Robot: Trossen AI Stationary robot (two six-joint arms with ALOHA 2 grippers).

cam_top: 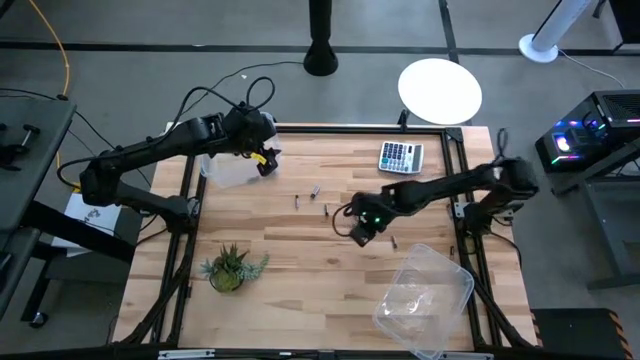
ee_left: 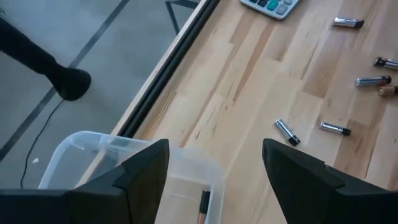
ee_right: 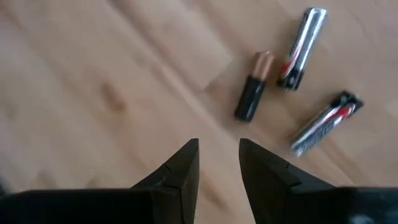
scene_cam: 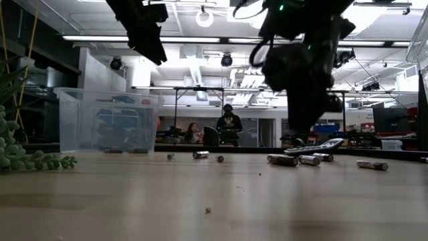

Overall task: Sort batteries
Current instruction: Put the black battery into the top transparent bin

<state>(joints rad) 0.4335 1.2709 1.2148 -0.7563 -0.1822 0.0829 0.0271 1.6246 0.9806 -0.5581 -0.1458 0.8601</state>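
Observation:
Several small silvery and dark batteries lie on their sides on the wooden table; in the high view one lies mid-table (cam_top: 297, 198) and one near the right gripper (cam_top: 393, 240). My left gripper (cam_top: 263, 157) hovers open above a clear bin (cam_top: 225, 168); a battery (ee_left: 204, 203) lies inside that bin. My right gripper (cam_top: 360, 233) hangs above the table's middle, empty, its fingers a narrow gap apart (ee_right: 217, 155). Just beyond it lie a black-and-copper battery (ee_right: 254, 94) and two silver ones (ee_right: 301, 48) (ee_right: 326, 123).
A grey calculator (cam_top: 400, 157) lies near the far edge. A second clear bin (cam_top: 425, 295) sits tilted at the near right corner, and a small green plant (cam_top: 230, 268) stands near left. Bare wood lies between the plant and the right bin. People show in the room beyond (scene_cam: 229, 124).

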